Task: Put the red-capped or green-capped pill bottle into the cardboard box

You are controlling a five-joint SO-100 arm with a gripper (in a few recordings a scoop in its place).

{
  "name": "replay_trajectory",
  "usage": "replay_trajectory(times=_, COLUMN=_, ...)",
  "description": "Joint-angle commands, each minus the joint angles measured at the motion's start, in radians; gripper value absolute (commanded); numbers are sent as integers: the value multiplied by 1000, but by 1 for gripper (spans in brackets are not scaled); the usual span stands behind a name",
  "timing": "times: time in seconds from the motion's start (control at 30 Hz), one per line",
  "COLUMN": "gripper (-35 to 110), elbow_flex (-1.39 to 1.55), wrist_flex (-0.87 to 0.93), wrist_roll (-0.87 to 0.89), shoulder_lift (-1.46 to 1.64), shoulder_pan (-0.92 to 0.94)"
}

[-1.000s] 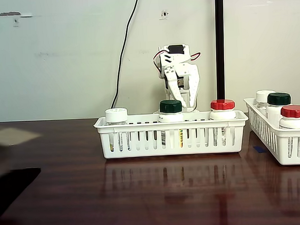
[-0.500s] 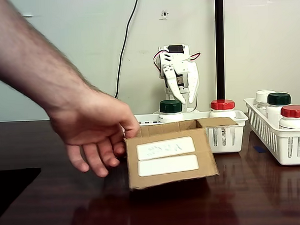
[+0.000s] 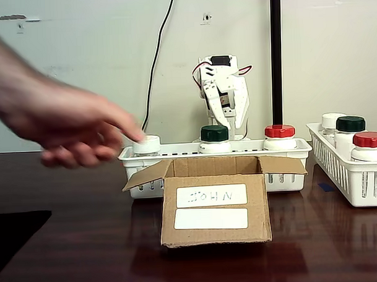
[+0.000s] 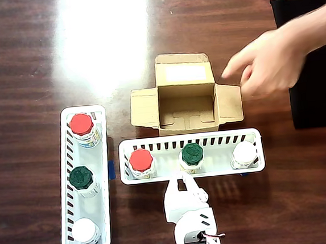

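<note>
Since the earlier frame, the cardboard box [image 3: 215, 202] has been set down upright, flaps open, at 12 o'clock of the basket [image 4: 192, 173] overhead. The hand [image 4: 269, 67] is being withdrawn at 2 o'clock. The gripper [image 4: 184, 184] is empty, slightly parted, at 6 o'clock of the green-capped bottle [image 4: 192, 153]; a neighbouring bottle could be toppled during the reach.

brown cardboard box [image 3: 215, 205], white slotted baskets [image 4: 193, 173], dark wood table [image 3: 87, 256]

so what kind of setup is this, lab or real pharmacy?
Likely a lab mock-up of pharmacy sorting: white slotted baskets of pill bottles on a dark wood table, a cardboard box labelled JOHN, and a small desktop arm against a bare wall.
</note>
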Motion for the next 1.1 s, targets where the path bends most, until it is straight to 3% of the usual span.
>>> replay_trajectory(times=0.0, gripper=8, elbow_flex=-196, wrist_flex=101, wrist_roll=9, shoulder_lift=8, shoulder_pan=-8)
replay_trajectory(times=0.2, gripper=41, elbow_flex=-397, wrist_flex=176, wrist_roll=-15, shoulder_lift=-175, shoulder_pan=-52)
replay_trajectory(times=0.43, gripper=67, elbow_flex=-517, wrist_flex=80, wrist_roll=-123, shoulder_lift=-425, shoulder_pan=-6)
replay_trajectory(times=0.77, gripper=71, elbow_flex=-268, wrist_flex=-189, wrist_roll=-150, shoulder_lift=-411, shoulder_pan=64)
replay_trajectory(times=1.07, gripper=71, elbow_flex=-166, wrist_flex=-284, wrist_roll=-150, shoulder_lift=-397, shoulder_pan=91)
